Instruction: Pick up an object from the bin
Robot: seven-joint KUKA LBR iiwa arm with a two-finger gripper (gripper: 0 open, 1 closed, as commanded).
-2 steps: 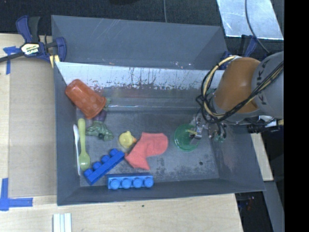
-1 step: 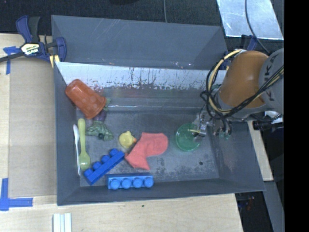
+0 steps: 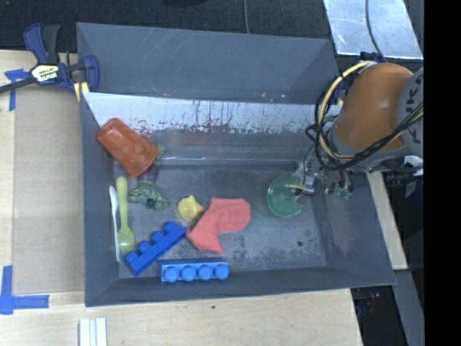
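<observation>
Resting in grey bin (image 3: 216, 71): green cup (image 3: 281, 200) beside tool (image 3: 311, 187)

Bin floor (image 3: 230, 171) bare through centre and along rear wall, the widest open lane. Front-right corner bare too.

Left half crowded: orange cup (image 3: 128, 147) on its side in back-left corner, green toy figure (image 3: 150, 195) just below it, yellow-green spoon (image 3: 123, 218) along left wall.

Front row tight – two blue bricks (image 3: 155, 247) (image 3: 194, 272), yellow lump (image 3: 189, 207), pink cloth (image 3: 220, 223) (cloth just beside lump).

Right side: green translucent dish (image 3: 283, 197) with gripper (image 3: 311, 186) at its right rim, arm's orange cover (image 3: 371, 107) above right wall.
</observation>
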